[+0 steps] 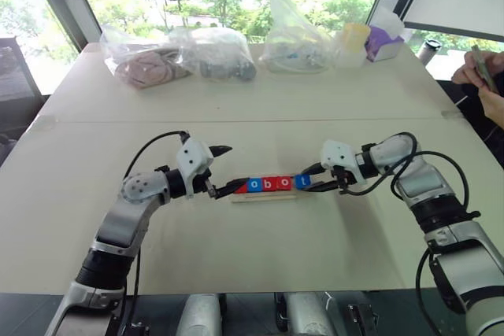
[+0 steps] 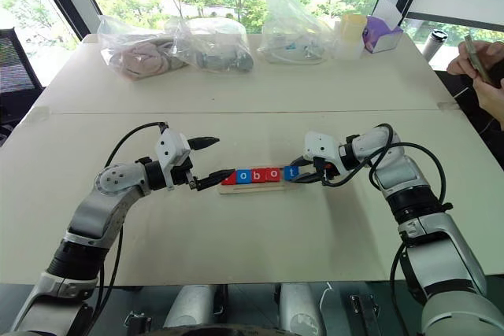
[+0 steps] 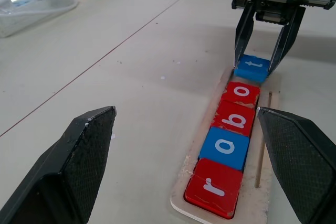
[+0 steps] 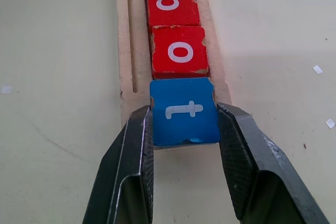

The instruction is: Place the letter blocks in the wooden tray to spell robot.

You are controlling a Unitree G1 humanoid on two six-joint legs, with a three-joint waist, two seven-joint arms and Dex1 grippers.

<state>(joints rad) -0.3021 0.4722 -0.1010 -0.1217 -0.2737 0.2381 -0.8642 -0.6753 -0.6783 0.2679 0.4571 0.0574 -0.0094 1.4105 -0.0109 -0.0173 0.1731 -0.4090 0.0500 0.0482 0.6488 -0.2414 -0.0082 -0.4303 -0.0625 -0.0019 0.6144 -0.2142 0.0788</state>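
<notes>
Now the blue square "t" letter block (image 4: 184,110) is clamped between the right gripper (image 4: 184,145) fingers over the long pale-wood tray (image 4: 124,51), while the left gripper (image 3: 184,171) is held wide apart at the red "r" block (image 3: 213,187).

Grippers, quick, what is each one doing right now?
Left gripper: open, holding nothing, beside the wooden tray.
Right gripper: closed on the blue t block.

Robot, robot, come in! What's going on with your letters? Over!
Right gripper shut on blue t block, last in wooden tray. Left gripper open by red r block. Row reads r-o-b-o-t. Nothing in the way.
</notes>
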